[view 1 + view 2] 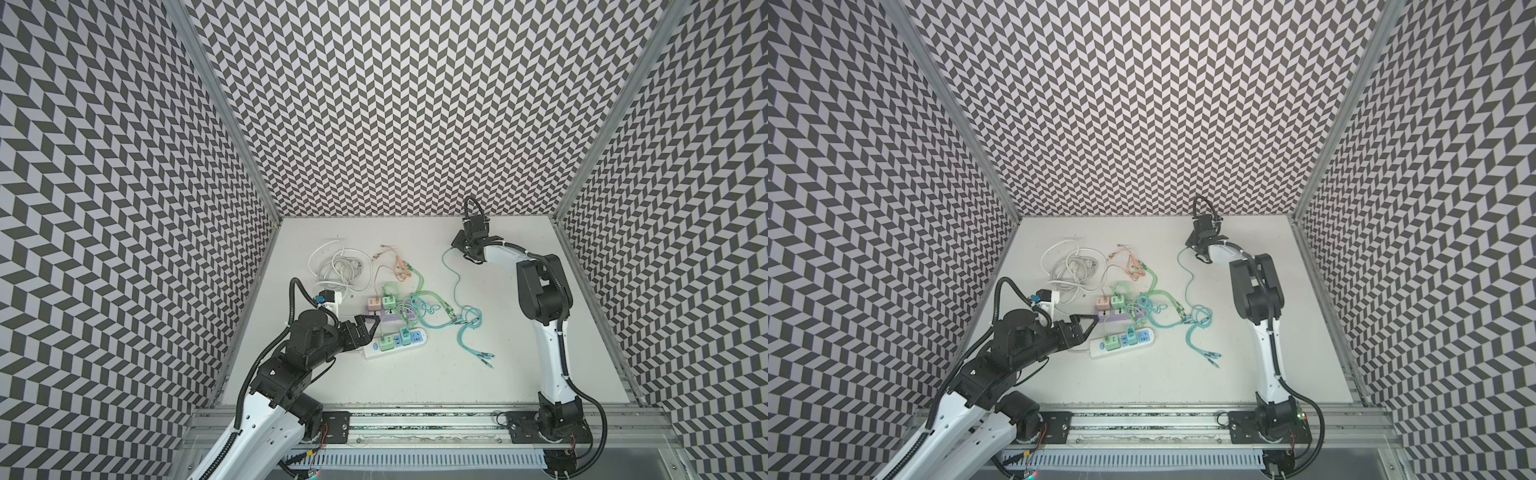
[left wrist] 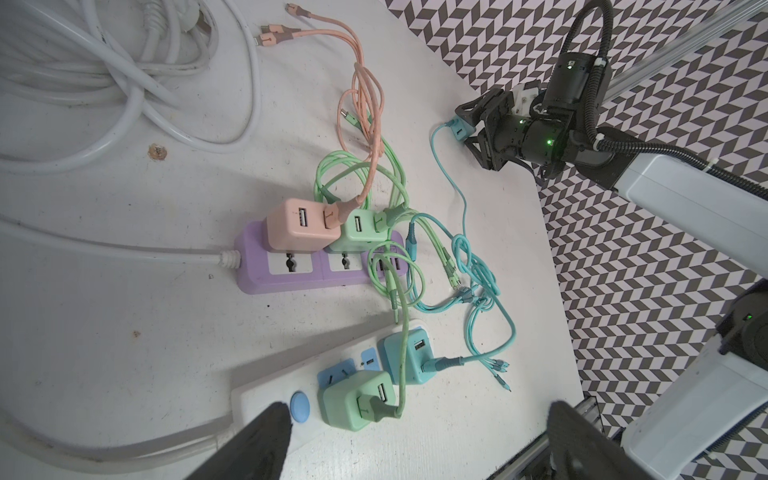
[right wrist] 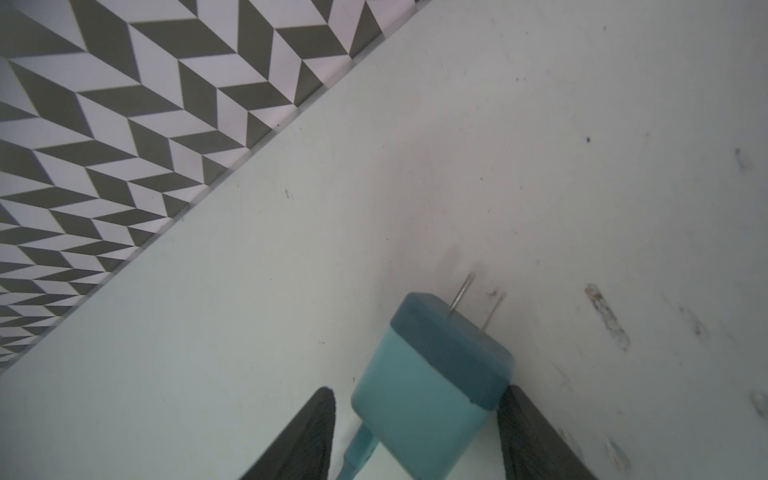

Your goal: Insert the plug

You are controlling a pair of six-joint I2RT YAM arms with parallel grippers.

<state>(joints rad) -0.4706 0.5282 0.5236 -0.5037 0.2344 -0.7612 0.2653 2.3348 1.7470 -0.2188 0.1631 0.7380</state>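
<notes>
Near back wall (image 1: 415, 124), right jaws straddle teal plug (image 3: 432, 386), grip unclear, cable cropped; left jaws wide open.

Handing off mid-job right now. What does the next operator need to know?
Left gripper: open, empty, above the switch end of the white power strip.
Right gripper: open, straddling the loose teal plug; one finger touches it, no clamp yet.
Done: plug reached.
Left: grip, lift, carry to the strip's free blue socket, push the prongs in.
</notes>
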